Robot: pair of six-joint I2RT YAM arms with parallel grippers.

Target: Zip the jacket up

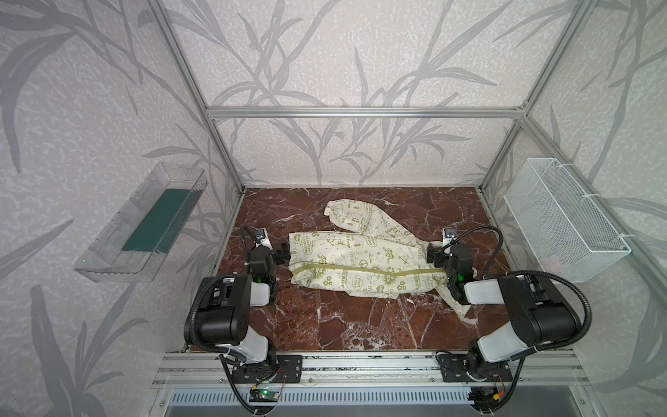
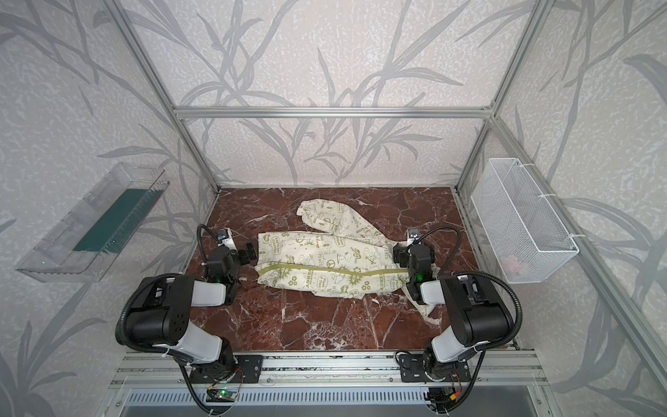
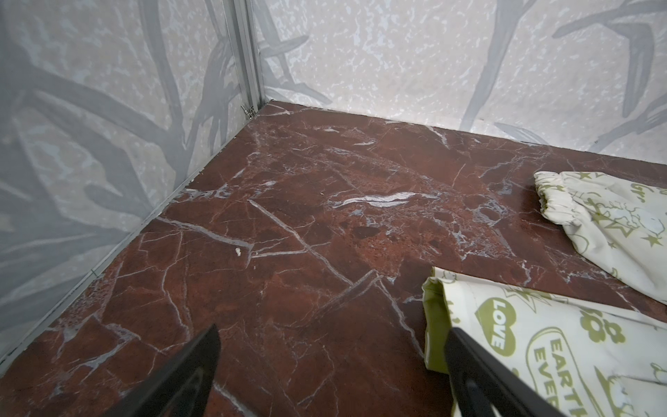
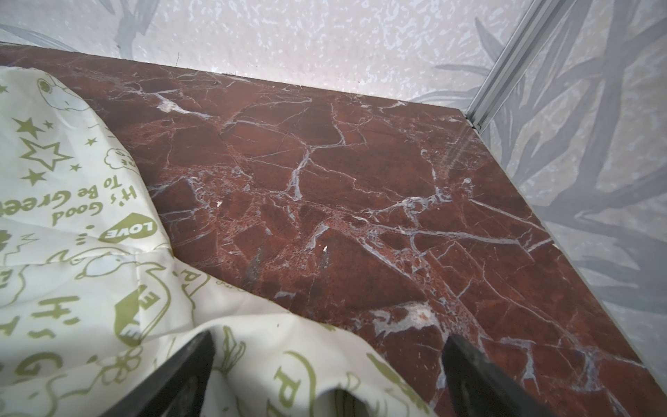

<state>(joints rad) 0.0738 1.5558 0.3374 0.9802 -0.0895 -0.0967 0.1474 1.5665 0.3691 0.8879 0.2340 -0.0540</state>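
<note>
The small cream fabric jacket point(image 1: 353, 252), printed with olive-green cartoons, peace signs and words, lies flat but rumpled on the red-brown marble-patterned tabletop point(image 1: 325, 325). Its olive-green front zipper point(image 1: 361, 271) runs as one unbroken line from the hem end to the collar end, where the right arm covers it. One long sleeve point(image 1: 346, 216) is bent out behind the jacket's body, and the left wrist view shows a sliver of plain lime-green lining point(image 3: 429, 314) at the hem corner. The left hand point(image 1: 285, 253) hovers just beside the jacket's hem end, released, with nothing between its black fingers point(image 3: 202, 364). The right hand point(image 1: 432, 252) is over the jacket's collar end, also spread wide and grasping nothing, one finger above cloth and one above bare tabletop. The slider and its pull cannot be made out, so how far the zip is drawn cannot be told, though the joined line suggests the teeth are mostly closed. The next move probably calls for finding the pull near the collar end while the left hand pins the hem to keep the zipper taut.
</note>
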